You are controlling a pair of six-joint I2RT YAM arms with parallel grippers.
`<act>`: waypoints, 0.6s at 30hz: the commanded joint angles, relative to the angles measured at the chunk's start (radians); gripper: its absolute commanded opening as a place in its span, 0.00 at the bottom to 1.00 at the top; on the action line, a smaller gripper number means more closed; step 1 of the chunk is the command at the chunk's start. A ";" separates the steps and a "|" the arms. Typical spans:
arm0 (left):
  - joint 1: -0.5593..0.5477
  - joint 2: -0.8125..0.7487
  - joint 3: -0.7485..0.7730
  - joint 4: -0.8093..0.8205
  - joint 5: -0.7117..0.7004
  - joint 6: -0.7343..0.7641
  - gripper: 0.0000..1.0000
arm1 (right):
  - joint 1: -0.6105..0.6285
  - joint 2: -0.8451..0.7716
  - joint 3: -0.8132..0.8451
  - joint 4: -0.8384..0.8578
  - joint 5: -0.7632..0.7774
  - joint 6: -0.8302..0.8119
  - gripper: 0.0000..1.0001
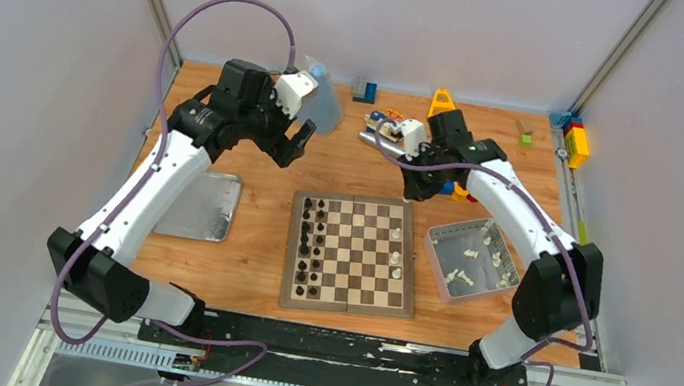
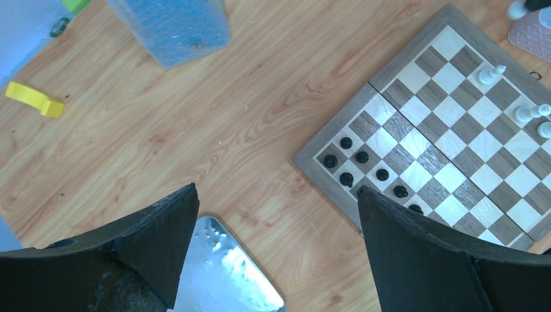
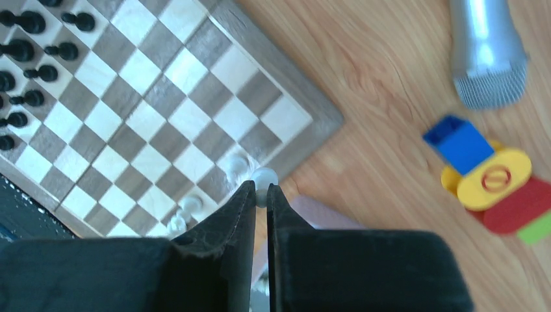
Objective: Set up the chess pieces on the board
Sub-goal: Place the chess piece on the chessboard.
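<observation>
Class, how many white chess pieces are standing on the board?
3 white pieces, all along the board's right side: one farthest back, one mid-board, one just nearer. A fourth piece sits gripped in the right pincer, not yet placed.

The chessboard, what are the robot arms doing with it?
They are setting up a chess game. The right gripper pinches one small white piece near the far right corner of the board. Three white pieces stand along the board's right side, and the black pieces fill its left side. More white ones wait in the plastic bin beside the board. The left gripper hangs open over the table, holding nothing.
</observation>
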 commanded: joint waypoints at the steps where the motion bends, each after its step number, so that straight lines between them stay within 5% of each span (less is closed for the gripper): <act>1: 0.028 -0.076 -0.012 0.056 -0.018 -0.023 1.00 | 0.066 0.142 0.112 -0.003 0.031 0.031 0.00; 18: 0.040 -0.137 -0.050 0.037 -0.015 -0.004 1.00 | 0.124 0.379 0.221 0.028 0.042 0.032 0.00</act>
